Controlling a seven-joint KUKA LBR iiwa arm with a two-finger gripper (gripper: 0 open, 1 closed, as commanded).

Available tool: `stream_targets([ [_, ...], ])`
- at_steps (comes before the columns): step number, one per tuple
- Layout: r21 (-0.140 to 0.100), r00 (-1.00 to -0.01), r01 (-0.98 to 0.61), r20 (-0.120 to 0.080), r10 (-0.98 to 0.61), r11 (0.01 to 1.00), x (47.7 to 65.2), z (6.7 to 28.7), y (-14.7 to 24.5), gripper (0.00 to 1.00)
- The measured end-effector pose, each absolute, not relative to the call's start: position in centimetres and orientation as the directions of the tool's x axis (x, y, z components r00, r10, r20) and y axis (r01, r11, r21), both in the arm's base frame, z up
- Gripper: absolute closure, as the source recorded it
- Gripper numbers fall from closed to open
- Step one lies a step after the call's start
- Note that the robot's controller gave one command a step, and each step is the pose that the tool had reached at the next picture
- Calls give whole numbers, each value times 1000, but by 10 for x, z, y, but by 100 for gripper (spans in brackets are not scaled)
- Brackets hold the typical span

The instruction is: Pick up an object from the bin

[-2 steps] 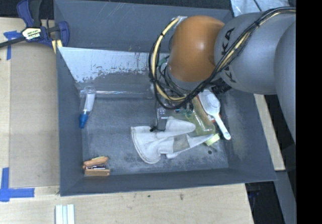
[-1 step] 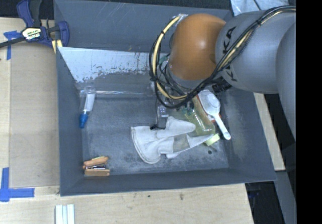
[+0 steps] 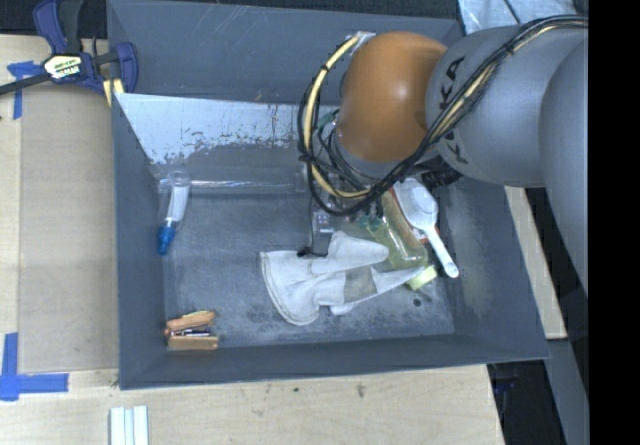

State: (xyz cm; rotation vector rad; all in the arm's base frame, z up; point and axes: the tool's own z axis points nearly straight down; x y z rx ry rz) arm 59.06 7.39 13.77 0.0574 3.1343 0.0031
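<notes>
Gripper point(image 3: 320, 231): low at mid-bin point(image 3: 140, 263), on the upper edge of a crumpled white cloth point(image 3: 305, 285); largely hidden beneath the arm's orange cover, so its opening could not be told. Cloth lay centre-right, beside a white spoon-like piece point(image 3: 432, 233). Blue-tipped tube point(image 3: 170, 221) lay left.

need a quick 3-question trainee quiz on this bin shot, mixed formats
1. True or false: the claw is at the white cloth's upper edge.
2. Fill in: the blue-tipped tube lies on the view's ___ side of the bin.
3. What sits in the near left corner? A) brown clip B) white cloth C) blue-tipped tube

Key: 1 true; 2 left; 3 A.
</notes>
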Motion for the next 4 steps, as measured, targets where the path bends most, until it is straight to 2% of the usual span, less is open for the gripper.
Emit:
stream_targets([
  [1, 0, -1000, 30, -2, 30, 1000, 586, 108, 63, 0],
  [2, 0, -997, -77, -2, -77, 997, 592, 78, 59, 100],
  [3, 0, -997, -76, -2, -76, 997, 592, 78, 59, 100],
  [4, -2, -994, -108, -12, -108, 994, 613, 265, 29, 100],
])
